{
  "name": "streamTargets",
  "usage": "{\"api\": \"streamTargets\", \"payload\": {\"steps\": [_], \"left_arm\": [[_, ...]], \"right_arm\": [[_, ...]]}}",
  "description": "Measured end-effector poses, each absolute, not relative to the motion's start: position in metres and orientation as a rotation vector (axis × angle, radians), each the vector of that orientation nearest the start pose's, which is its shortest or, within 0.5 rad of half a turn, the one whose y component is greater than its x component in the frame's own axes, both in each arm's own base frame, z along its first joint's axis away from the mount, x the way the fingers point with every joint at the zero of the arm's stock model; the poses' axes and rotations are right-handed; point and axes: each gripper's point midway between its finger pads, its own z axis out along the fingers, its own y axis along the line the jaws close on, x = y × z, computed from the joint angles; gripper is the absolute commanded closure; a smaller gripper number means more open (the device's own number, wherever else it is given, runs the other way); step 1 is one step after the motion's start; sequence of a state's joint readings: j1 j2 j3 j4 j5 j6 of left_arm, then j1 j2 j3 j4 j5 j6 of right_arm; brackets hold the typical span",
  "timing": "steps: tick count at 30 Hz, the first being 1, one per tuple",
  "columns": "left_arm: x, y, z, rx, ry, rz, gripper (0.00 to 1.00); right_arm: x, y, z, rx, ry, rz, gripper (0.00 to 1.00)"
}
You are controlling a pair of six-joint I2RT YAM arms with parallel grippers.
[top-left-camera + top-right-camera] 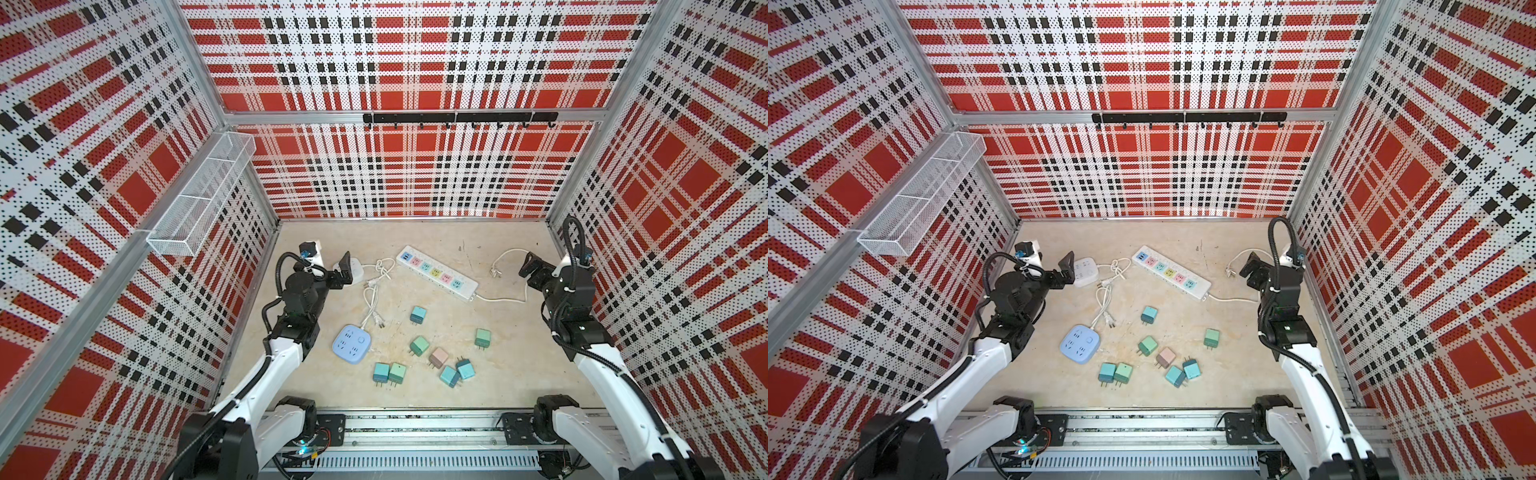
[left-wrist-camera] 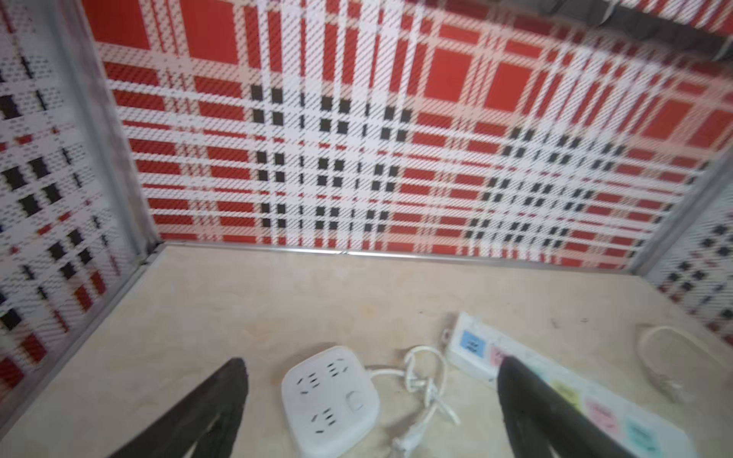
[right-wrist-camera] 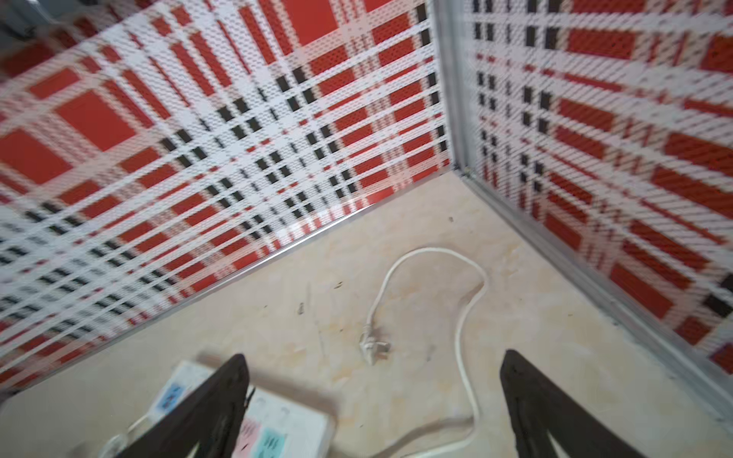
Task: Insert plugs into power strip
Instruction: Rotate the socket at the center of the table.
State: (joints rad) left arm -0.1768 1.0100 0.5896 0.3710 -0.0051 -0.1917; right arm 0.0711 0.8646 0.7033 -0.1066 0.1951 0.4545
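Teal, mint and pink plugs (image 1: pixel 417 314) lie loose; left tool (image 2: pixel 371 360) and right tool (image 3: pixel 373 355) spread, empty; first pickup likely next.

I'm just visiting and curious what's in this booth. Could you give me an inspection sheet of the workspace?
Surface: beige table, scuffed and stained.
Job's things: eight plugs loose on the table, including a pink plug; long strip, blue strip and white strip, all sockets empty.
Clutter: nothing seen.
Grippers: left tool open and empty, by the white strip; right tool open and empty, near the long strip's cord end.
Cables: long strip's cord loops toward the right tool; white cords lie looped between the square strips.
Surroundings: plaid walls; wire basket on the left wall; hook rail on the back wall.
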Motion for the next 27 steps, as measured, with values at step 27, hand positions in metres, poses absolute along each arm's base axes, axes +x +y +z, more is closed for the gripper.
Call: {"api": "streamTargets", "payload": {"steps": [27], "left_arm": [[0.435,-0.186,0.265,-0.070,2.048,-0.572,0.09]], "right_arm": [[0.330,0.123,0.142,0.365,2.251,0.833,0.21]]}}
